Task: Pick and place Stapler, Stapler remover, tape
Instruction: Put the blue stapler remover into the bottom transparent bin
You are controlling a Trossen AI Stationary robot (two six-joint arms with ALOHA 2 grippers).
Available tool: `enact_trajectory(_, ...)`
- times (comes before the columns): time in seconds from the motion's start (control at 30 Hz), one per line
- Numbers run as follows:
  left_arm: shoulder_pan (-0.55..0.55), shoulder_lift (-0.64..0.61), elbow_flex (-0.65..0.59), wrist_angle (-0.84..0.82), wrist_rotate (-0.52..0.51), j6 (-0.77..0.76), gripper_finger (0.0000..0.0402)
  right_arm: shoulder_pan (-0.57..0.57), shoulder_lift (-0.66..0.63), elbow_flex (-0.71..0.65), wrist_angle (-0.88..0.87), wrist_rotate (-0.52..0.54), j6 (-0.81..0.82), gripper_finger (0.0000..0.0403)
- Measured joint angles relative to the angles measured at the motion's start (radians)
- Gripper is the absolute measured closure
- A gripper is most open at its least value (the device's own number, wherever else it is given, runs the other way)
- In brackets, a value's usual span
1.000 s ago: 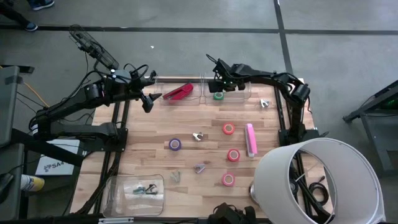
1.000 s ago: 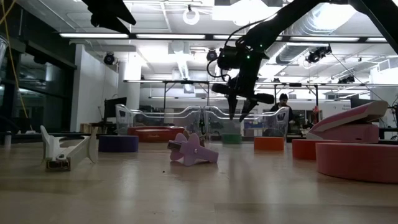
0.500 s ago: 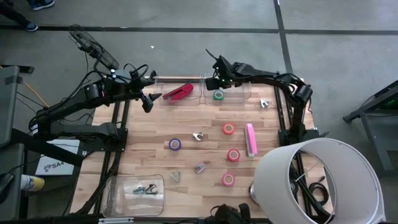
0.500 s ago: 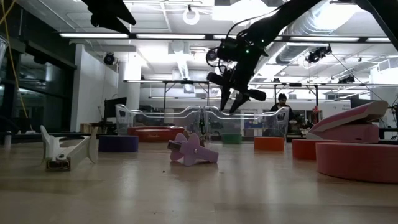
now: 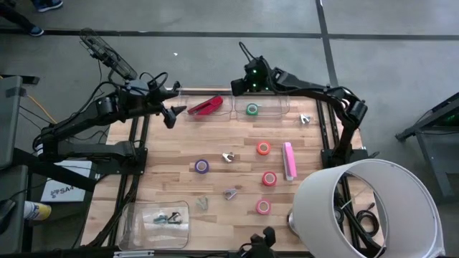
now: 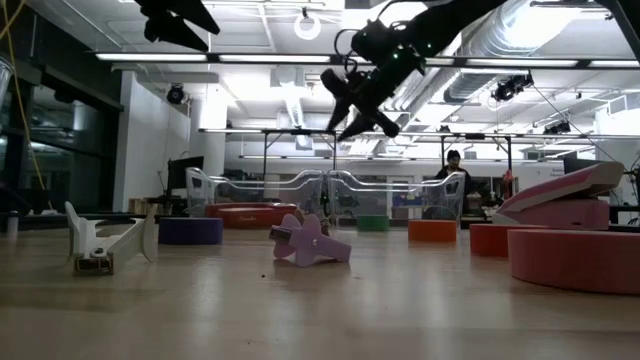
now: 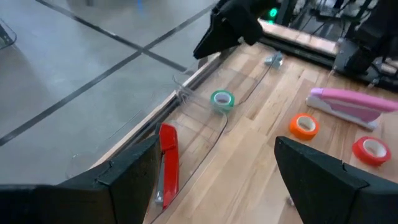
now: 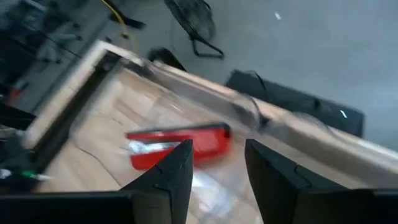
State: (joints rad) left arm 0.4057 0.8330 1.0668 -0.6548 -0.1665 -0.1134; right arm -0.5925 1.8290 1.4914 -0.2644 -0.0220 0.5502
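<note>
Green tape (image 5: 252, 110): lying in clear bin (image 5: 276, 109).
Right end effector (image 5: 247, 82): above that bin, parted, empty.
Advice: next tape is approached vertically.

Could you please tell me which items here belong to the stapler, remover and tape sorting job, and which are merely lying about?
Job items:
red stapler in a clear bin
pink stapler
green tape in a clear bin
purple tape
one orange and two red-pink tape rolls, e.g.
staple removers, e.g.

Lying about:
white bucket with cables
yellow-capped bottle
</note>
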Motion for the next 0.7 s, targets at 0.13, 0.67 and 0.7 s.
enact_trajectory(0.13, 0.000, -0.009, 0.000, 0.015, 0.023, 0.020, 0.0092, 0.001, -0.005, 0.000, 0.037, 0.039, -0.027, 0.0265)
enact_trajectory(0.67, 0.000, -0.102, 0.000, 0.026, 0.183, 0.224, 0.0092, 0.055, -0.017, 0.201, -0.585, 0.596, 0.171, 0.0265)
enact_trajectory(0.7, 0.000, -0.109, 0.000, 0.028, 0.195, 0.232, 0.0092, 0.055, -0.017, 0.219, -0.632, 0.618, 0.192, 0.0265)
